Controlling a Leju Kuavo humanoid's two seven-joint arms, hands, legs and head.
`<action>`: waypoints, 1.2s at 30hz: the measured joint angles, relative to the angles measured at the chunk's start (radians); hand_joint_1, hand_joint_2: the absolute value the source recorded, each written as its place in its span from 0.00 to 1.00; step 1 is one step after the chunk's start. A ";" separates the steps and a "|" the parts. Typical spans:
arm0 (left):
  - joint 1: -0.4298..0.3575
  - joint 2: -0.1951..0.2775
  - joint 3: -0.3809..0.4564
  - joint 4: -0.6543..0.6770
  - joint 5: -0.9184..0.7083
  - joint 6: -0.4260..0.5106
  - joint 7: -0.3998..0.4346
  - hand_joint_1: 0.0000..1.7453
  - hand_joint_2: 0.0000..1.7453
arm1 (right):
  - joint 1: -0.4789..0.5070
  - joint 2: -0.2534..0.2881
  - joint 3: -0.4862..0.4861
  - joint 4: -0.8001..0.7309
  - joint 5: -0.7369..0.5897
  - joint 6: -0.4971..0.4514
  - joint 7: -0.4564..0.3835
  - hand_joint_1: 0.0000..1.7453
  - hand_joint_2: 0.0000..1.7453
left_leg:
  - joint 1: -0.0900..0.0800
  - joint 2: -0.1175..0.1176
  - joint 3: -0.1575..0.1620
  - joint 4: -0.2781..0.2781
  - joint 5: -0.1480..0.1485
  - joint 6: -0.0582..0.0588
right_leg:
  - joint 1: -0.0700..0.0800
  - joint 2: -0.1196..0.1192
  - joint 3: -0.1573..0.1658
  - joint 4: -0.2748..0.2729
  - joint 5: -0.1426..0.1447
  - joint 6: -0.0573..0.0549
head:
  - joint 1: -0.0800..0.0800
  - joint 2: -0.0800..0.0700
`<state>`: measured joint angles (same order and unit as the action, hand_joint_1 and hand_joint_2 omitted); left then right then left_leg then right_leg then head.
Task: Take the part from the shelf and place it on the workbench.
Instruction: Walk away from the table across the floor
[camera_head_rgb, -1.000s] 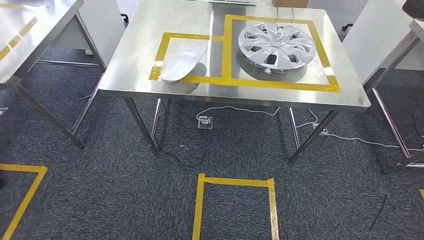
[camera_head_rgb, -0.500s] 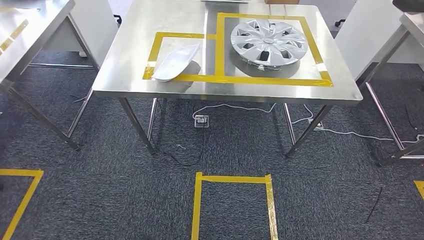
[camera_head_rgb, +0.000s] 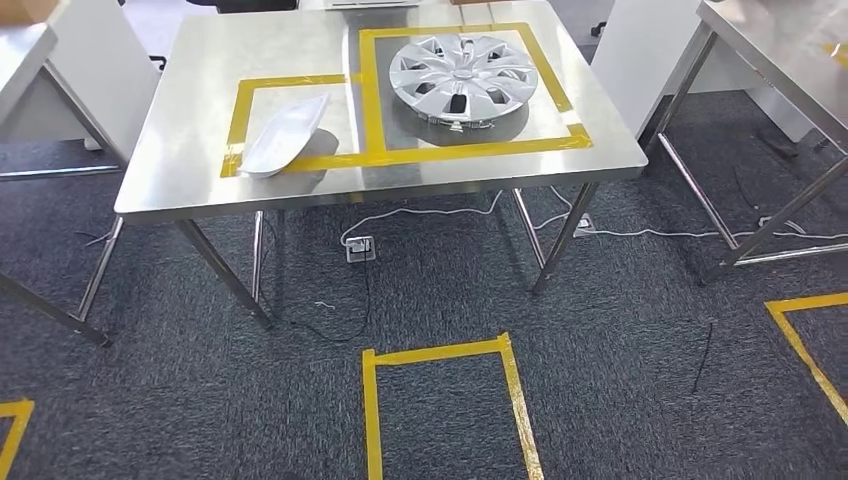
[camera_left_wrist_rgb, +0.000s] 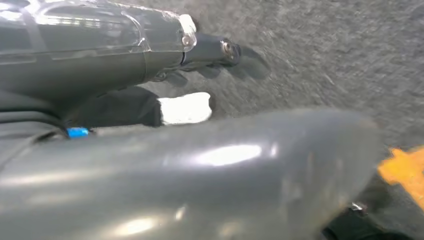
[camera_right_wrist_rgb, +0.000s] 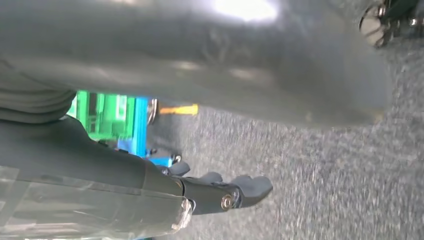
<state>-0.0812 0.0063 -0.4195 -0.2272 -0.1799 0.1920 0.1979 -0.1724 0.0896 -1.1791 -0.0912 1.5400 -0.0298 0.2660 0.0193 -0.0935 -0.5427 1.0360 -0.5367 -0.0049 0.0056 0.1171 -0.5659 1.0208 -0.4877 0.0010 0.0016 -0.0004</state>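
A steel workbench (camera_head_rgb: 180, 195) stands ahead of me across the carpet. On it, a white curved shell part (camera_head_rgb: 285, 133) lies over the edge of the smaller yellow-taped square. A silver wheel cover (camera_head_rgb: 462, 72) lies flat inside the larger taped square. My left hand (camera_left_wrist_rgb: 150, 55) hangs over the grey carpet, its dark fingers (camera_left_wrist_rgb: 215, 50) stretched out and holding nothing. My right hand (camera_right_wrist_rgb: 165, 185) also hangs above the carpet, its fingers (camera_right_wrist_rgb: 240, 187) extended with nothing in them.
More steel tables stand at the left (camera_head_rgb: 20, 50) and right (camera_head_rgb: 790, 60). A yellow tape square (camera_head_rgb: 440, 400) marks the floor before the bench. A floor socket (camera_head_rgb: 360, 248) and white cables lie under the bench. A green and blue object (camera_right_wrist_rgb: 115, 120) shows behind my right hand.
The whole picture has shifted and turned, so the camera moved: the bench now sits further left and tilted, its right end higher. The parts on the bench lie as before.
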 joint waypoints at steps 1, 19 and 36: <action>0.000 0.000 -0.001 0.000 0.000 0.000 0.000 0.00 0.00 | 0.001 0.000 -0.001 0.000 0.000 0.000 0.000 0.00 0.00 | 0.000 0.015 0.001 -0.004 0.003 0.004 | -0.001 0.004 -0.004 0.002 0.001 0.006 | 0.000 0.000; -0.006 -0.001 -0.008 -0.002 0.000 0.000 0.000 0.00 0.00 | 0.007 0.002 -0.017 0.001 0.000 0.000 0.003 0.00 0.00 | 0.009 0.141 0.017 0.000 -0.027 -0.035 | -0.009 -0.162 0.021 -0.030 0.003 -0.010 | 0.009 0.000; 0.003 0.029 -0.010 -0.001 0.032 0.002 0.024 0.00 0.00 | 0.001 0.012 -0.025 0.001 0.006 -0.017 0.003 0.00 0.00 | 0.001 -0.001 -0.023 0.002 0.015 -0.004 | -0.005 0.010 -0.002 -0.001 -0.004 0.001 | -0.001 0.000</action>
<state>-0.0784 0.0351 -0.4292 -0.2281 -0.1483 0.1941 0.2215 -0.1711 0.1012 -1.2044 -0.0903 1.5465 -0.0466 0.2690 0.0198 -0.0941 -0.5653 1.0380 -0.5217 -0.0088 0.0011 0.1269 -0.5682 1.0196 -0.4918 0.0015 0.0009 -0.0004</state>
